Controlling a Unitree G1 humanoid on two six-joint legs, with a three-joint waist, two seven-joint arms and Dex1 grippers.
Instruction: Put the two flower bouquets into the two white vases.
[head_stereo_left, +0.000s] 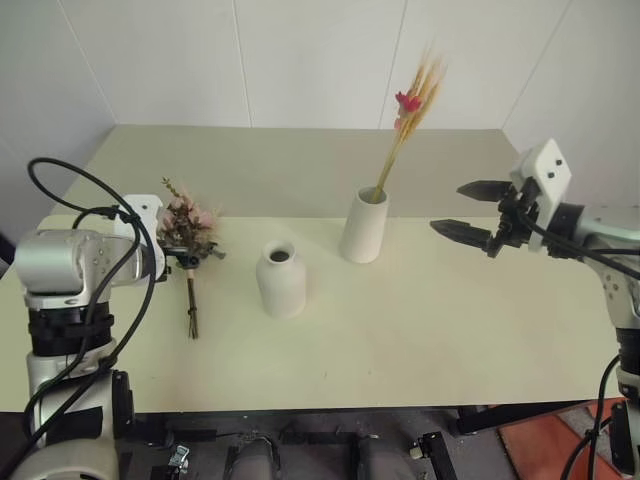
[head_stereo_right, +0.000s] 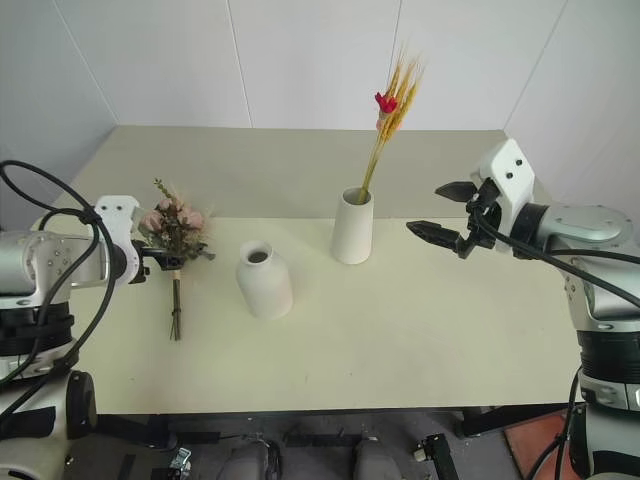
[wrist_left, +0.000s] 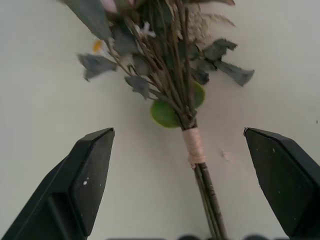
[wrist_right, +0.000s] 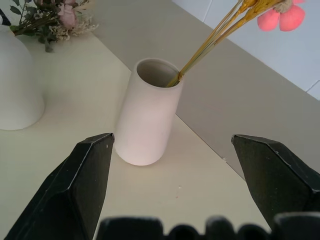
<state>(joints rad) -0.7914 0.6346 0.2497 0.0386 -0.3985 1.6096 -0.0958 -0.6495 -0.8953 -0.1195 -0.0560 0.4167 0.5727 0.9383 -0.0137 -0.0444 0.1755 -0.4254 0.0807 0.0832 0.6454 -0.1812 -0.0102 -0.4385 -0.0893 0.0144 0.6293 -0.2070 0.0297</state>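
Left hand (wrist_left: 175, 175), at the left of the frame, hovers open over the pink bouquet (head_stereo_left: 186, 232), its black fingers (wrist_left: 85, 175) straddling the taped stems, apparently lining up a grasp there. That bushy bunch lies flat on the matte pale counter (head_stereo_left: 420, 330), beside the round, narrow-necked vase (head_stereo_left: 281, 279), which stands empty at centre. Right hand (head_stereo_left: 470, 210), at the right, is open too and holds nothing. It faces the tall plain vase (head_stereo_left: 364, 226), where the slim wheat bouquet (head_stereo_left: 410, 110) already leans, so one bouquet seems done.
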